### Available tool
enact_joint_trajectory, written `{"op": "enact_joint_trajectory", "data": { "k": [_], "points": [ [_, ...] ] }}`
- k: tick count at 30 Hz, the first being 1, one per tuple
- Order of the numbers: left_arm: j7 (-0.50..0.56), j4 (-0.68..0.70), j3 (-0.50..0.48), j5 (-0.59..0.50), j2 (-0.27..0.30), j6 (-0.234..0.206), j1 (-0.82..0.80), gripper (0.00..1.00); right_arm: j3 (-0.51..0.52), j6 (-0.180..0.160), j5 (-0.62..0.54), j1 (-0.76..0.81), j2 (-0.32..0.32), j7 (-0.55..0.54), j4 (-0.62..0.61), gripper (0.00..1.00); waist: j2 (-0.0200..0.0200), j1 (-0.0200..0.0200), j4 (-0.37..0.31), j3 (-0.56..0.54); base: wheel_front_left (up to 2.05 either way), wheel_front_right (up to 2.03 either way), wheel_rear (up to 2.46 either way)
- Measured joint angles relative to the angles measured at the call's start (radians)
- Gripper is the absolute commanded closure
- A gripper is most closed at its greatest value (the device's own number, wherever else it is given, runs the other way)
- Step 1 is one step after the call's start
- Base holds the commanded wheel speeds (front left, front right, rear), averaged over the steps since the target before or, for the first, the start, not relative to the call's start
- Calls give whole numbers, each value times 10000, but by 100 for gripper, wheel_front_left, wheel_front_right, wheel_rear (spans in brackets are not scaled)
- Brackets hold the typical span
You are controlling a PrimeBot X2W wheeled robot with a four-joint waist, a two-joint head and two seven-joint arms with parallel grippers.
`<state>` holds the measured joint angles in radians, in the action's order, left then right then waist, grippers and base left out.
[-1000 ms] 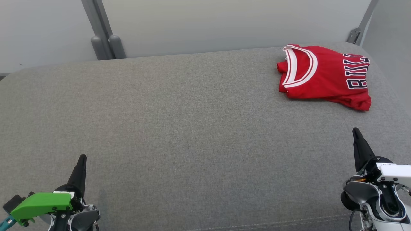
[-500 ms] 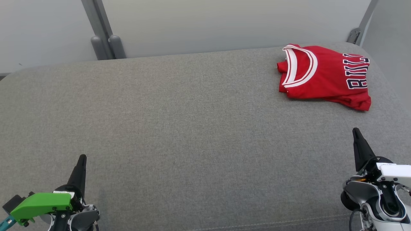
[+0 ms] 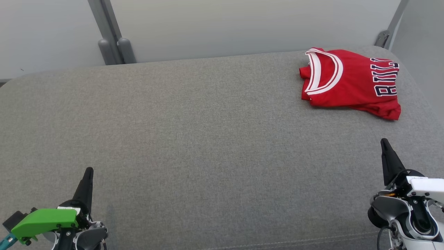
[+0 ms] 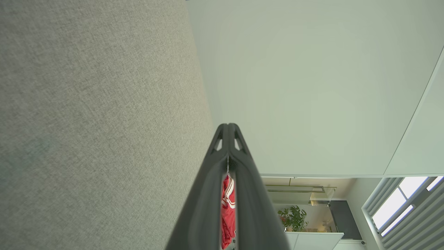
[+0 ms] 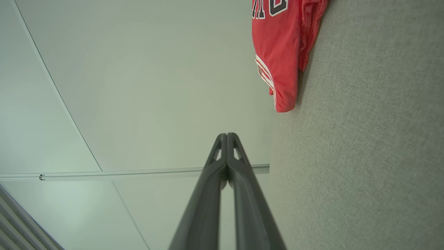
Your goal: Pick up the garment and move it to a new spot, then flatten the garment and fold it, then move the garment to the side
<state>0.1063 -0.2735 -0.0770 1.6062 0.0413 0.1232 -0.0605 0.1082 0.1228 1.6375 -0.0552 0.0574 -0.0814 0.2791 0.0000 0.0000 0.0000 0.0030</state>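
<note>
Nearest, at the lower left of the head view, the left gripper (image 3: 88,172) hovers over the near part of the grey cushion (image 3: 208,121), a green cover (image 3: 45,218) on its wrist. Its fingers are pressed together tip to tip and hold nothing; the left wrist view shows the same closed tips (image 4: 228,127). At the lower right, the right gripper (image 3: 385,146) is likewise pressed together and empty, its tips meeting in the right wrist view (image 5: 227,135).

Beyond them the cushion stretches bare across the middle.

At the far right corner of the cushion lies the jersey (image 3: 353,86), red and folded into a compact bundle. Its white-trimmed collar points left and its dark lettering sits toward the right edge. It rests flat on the cushion, well apart from both grippers, nearer the right one. The right wrist view catches its collar (image 5: 281,52); the left wrist view shows a strip of it (image 4: 227,208) between the fingers.

Behind the cushion stand a pale wall (image 3: 242,27) and a grey post (image 3: 111,34).
</note>
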Motion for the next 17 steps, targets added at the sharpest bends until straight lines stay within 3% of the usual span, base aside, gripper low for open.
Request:
{"op": "enact_joint_trajectory", "data": {
  "k": [17],
  "points": [
    [0, 0, -4, 0, 0, 0, 0, 100, 10, 0, -2, 0, -4, -2, -2, 100, 0, 0, 0, 0, 0, 0, 0]
  ]
}}
